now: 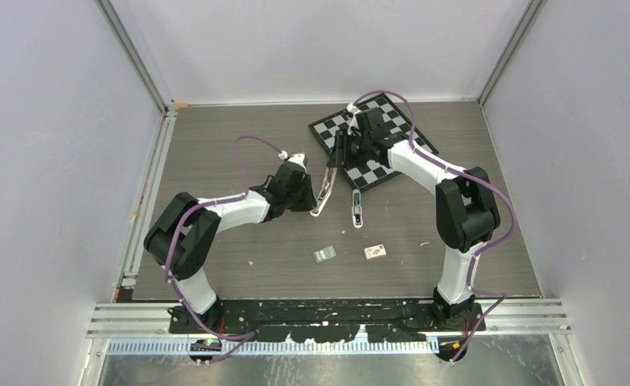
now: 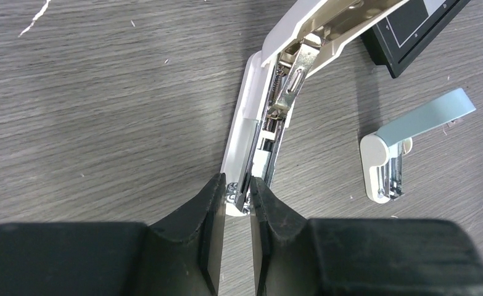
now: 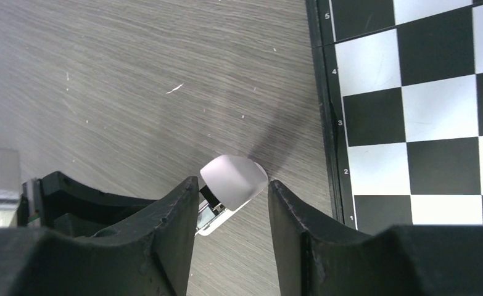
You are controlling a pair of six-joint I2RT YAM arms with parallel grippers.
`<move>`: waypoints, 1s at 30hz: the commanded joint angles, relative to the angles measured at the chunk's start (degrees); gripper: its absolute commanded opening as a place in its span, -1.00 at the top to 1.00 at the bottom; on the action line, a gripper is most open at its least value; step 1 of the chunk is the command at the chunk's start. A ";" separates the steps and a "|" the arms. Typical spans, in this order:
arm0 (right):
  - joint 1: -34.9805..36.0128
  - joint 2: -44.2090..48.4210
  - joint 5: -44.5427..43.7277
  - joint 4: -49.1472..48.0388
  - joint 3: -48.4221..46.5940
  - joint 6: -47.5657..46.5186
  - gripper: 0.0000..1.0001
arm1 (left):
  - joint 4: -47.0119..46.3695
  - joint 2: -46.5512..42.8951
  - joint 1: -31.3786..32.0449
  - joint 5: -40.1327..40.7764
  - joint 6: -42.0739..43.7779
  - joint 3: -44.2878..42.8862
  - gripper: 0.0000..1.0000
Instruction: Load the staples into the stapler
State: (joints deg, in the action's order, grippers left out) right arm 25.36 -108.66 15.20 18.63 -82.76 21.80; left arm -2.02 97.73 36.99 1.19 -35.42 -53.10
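**Left-wrist view.** My left end effector [image 2: 237, 192] pinches the near tip of the stapler [image 2: 246, 126]. The stapler lies opened on the desk [image 2: 103, 98], with its white cover angled up and away and the spring and magazine rail exposed.

**Right-wrist view.** My right end effector [image 3: 232, 185] brackets the rounded white end of that cover. The 2 fingers [image 3: 177, 216] sit against it or barely clear of it, and I cannot tell whether they press.

**Top view.** The staples [image 1: 324, 254] lie flat on the desk toward the arm bases, well apart from the stapler and untouched. A small patterned square [image 1: 376, 252] lies near them, on their right. A smaller white and pale-blue tool [image 2: 387, 154] lies just beside the stapler. The chessboard [image 1: 372, 141] lies behind, under the right arm.
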 commanded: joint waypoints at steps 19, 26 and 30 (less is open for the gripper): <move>0.39 8.23 7.49 -0.59 6.48 -2.56 -0.09 | -1.75 3.69 -0.50 -0.33 1.52 -1.66 0.62; -1.03 8.81 1.84 -3.81 5.29 -1.37 -0.34 | -2.35 3.23 -0.69 -0.14 1.74 -0.47 0.62; -1.28 4.81 3.76 -3.76 1.72 -2.13 -0.35 | -2.58 3.41 -0.75 -0.18 1.84 -0.35 0.62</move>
State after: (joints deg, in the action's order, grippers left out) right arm 24.47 -101.75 19.09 17.63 -76.77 20.03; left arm -5.13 100.29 36.71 -0.12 -35.31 -53.67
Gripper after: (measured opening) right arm 0.674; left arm 0.193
